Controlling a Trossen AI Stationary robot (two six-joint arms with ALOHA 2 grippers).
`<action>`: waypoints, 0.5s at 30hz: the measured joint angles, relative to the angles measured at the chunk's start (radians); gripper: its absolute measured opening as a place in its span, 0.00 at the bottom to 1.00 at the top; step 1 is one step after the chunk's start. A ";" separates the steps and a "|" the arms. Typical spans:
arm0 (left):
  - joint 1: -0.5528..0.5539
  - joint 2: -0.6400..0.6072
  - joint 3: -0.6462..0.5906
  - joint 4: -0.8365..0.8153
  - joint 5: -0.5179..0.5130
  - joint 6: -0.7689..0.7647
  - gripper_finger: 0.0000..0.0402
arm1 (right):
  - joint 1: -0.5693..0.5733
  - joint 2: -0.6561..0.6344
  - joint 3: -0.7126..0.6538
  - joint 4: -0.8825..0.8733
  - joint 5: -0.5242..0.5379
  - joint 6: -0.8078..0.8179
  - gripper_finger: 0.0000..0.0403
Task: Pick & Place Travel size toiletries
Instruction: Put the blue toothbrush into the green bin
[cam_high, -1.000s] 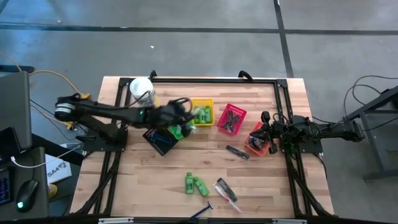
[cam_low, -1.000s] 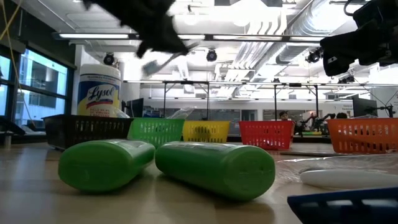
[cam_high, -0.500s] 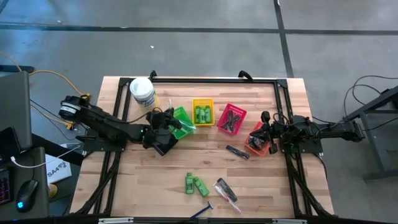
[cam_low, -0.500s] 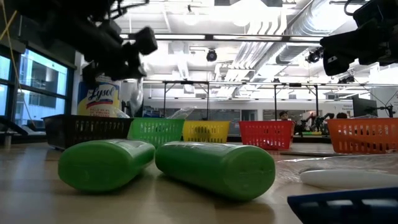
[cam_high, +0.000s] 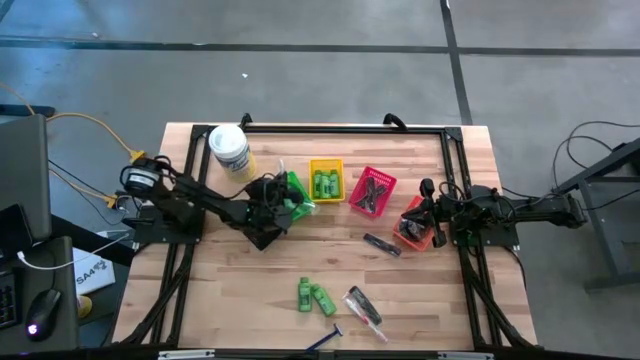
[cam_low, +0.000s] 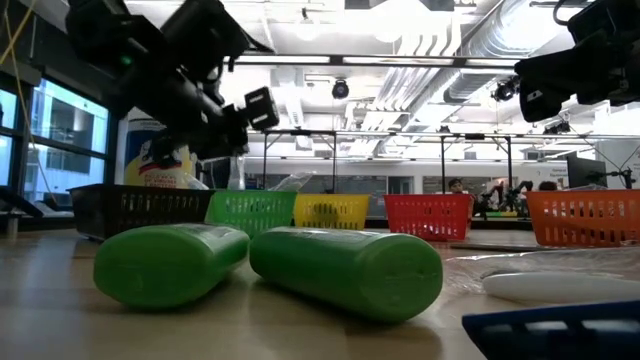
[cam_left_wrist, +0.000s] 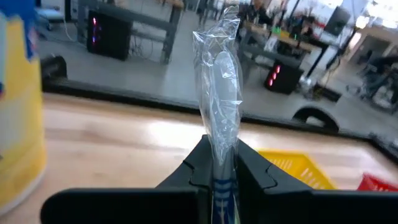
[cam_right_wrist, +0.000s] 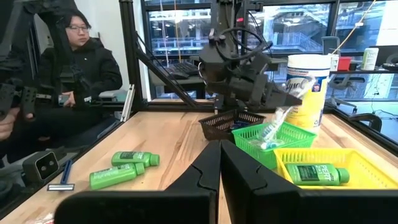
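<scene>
My left gripper (cam_high: 281, 188) (cam_left_wrist: 219, 149) (cam_right_wrist: 283, 99) hovers over the green basket (cam_high: 295, 196) (cam_right_wrist: 273, 142), shut on a clear-wrapped toiletry with a blue part (cam_right_wrist: 273, 127). Two green mini bottles (cam_high: 315, 296) (cam_low: 345, 268) lie on their sides on the table near the front, beside a clear-wrapped item (cam_high: 362, 305), a blue razor (cam_high: 325, 340) and a dark item (cam_high: 382, 244). More green bottles lie in the yellow basket (cam_high: 326, 182) and black combs in the pink basket (cam_high: 372, 192). My right gripper (cam_right_wrist: 219, 168) waits shut by the orange basket (cam_high: 415, 225). My left gripper pinches the clear wrapper (cam_left_wrist: 217, 140) between its two fingers, partway along the packet. The fingers lie nearly level and point toward the table's far edge. One crinkled end (cam_left_wrist: 217, 56) sticks out past the fingertips. The blue end (cam_right_wrist: 266, 138) slants down into the green basket, clear of the table.
A big white tub with a yellow label (cam_high: 229, 148) (cam_right_wrist: 308, 87) stands at the far left corner. A black basket (cam_high: 262, 228) (cam_right_wrist: 227, 124) sits under my left arm. A person (cam_right_wrist: 81, 68) sits beyond the table's near left side. Bare wood lies mid-table.
My left gripper has come down from high over the baskets and drawn back toward the table's left, to just above the green basket. It has rolled and tipped from pointing steeply down to nearly level. It stays shut on the wrapped item, which has come down with it.
</scene>
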 joint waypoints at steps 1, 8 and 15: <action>0.007 0.004 0.000 -0.001 0.022 -0.001 0.07 | 0.000 0.000 0.000 0.000 0.000 0.000 0.01; 0.025 0.015 0.001 -0.014 0.111 0.008 0.14 | 0.000 0.000 0.000 0.000 0.000 0.000 0.01; 0.009 0.015 0.001 -0.008 0.107 0.082 0.18 | 0.000 0.000 0.000 -0.001 0.000 0.000 0.01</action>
